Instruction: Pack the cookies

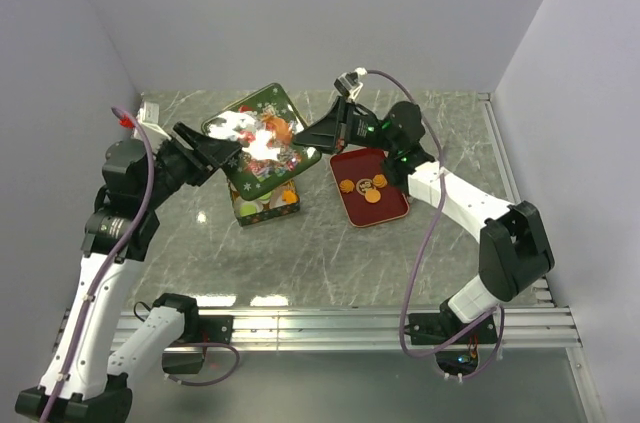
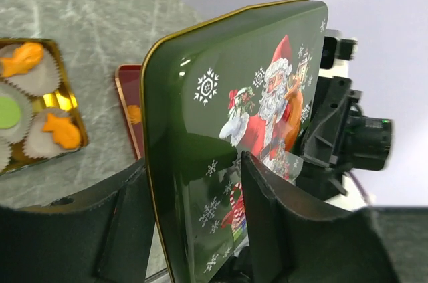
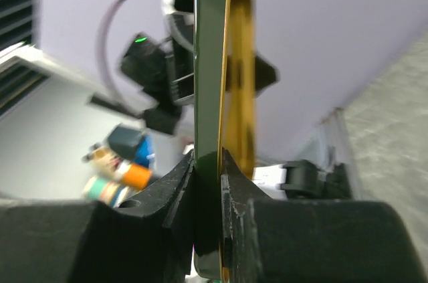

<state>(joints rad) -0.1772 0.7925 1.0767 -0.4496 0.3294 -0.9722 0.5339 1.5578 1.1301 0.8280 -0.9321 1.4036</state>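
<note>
Overhead, the green rectangular Santa-printed metal lid (image 2: 254,96) hangs tilted above the open tin (image 1: 265,213) of cookies (image 2: 62,131), pinched by the right gripper (image 3: 207,159), while the left gripper (image 2: 195,176) straddles it, jaws seemingly parted.

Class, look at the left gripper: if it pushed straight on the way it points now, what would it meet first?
The green Santa lid, standing between the open fingers of the left gripper; beyond it, probably the right gripper, clamped on the far edge.
</note>
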